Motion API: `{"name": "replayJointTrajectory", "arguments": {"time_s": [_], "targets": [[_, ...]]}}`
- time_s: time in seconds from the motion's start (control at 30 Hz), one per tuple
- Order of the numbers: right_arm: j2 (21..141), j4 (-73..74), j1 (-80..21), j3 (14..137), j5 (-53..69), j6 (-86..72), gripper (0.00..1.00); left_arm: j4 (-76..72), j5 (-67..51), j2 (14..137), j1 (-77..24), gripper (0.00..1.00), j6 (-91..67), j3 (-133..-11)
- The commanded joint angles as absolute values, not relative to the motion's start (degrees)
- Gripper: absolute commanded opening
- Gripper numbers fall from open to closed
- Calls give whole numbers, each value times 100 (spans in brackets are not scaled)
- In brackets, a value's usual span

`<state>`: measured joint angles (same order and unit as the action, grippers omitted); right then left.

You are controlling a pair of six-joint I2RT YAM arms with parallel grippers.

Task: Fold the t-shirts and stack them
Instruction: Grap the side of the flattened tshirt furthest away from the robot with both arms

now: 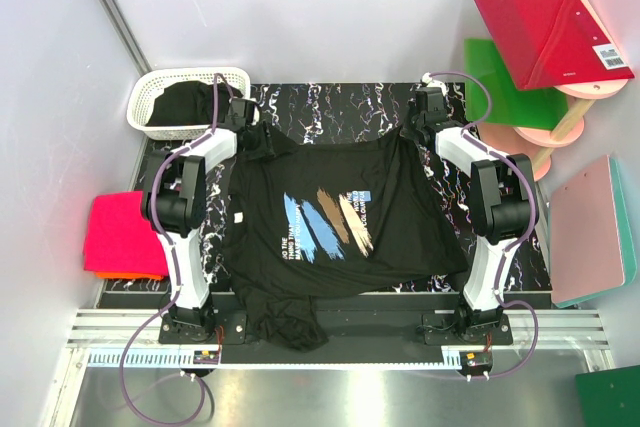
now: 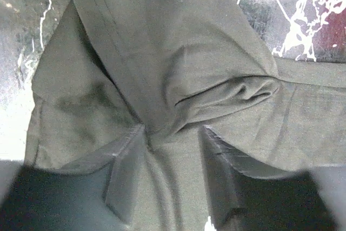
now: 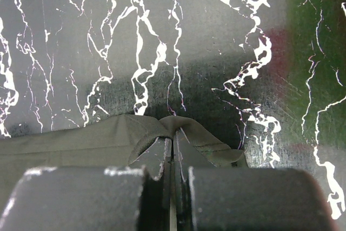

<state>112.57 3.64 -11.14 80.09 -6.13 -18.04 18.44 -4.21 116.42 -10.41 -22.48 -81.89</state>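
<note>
A black t-shirt (image 1: 340, 217) with a blue, tan and white brushstroke print lies spread on the dark marbled table (image 1: 330, 107), its near left part bunched over the front edge. My left gripper (image 1: 250, 135) is at the shirt's far left corner. In the left wrist view it (image 2: 173, 133) is open, with wrinkled black cloth (image 2: 178, 52) lying under and between the fingers. My right gripper (image 1: 414, 133) is at the far right corner. In the right wrist view it (image 3: 173, 142) is shut on a fold of the black cloth (image 3: 81, 139).
A white lattice basket (image 1: 160, 87) at the far left holds another black shirt (image 1: 185, 107). Folded hot-pink (image 1: 120, 232) and orange shirts lie on the table's left side. Red (image 1: 550, 37), green (image 1: 510, 82) and pink (image 1: 595, 232) boards are on the right.
</note>
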Motion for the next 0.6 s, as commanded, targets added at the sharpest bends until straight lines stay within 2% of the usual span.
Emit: {"name": "replayJointTrajectory", "arguments": {"time_s": [0.0, 0.07, 0.57], "targets": [[11312, 88, -1081, 8060, -518, -1828, 0, 1608, -536, 11803, -1037, 19, -2285, -8367], [11312, 88, -1081, 8051, -545, -1819, 0, 1582, -589, 11883, -1037, 0, -2329, -8385], [10987, 132, -1081, 7893, -940, -1819, 0, 1626, -18, 10196, -1028, 0, -2259, -8042]]}}
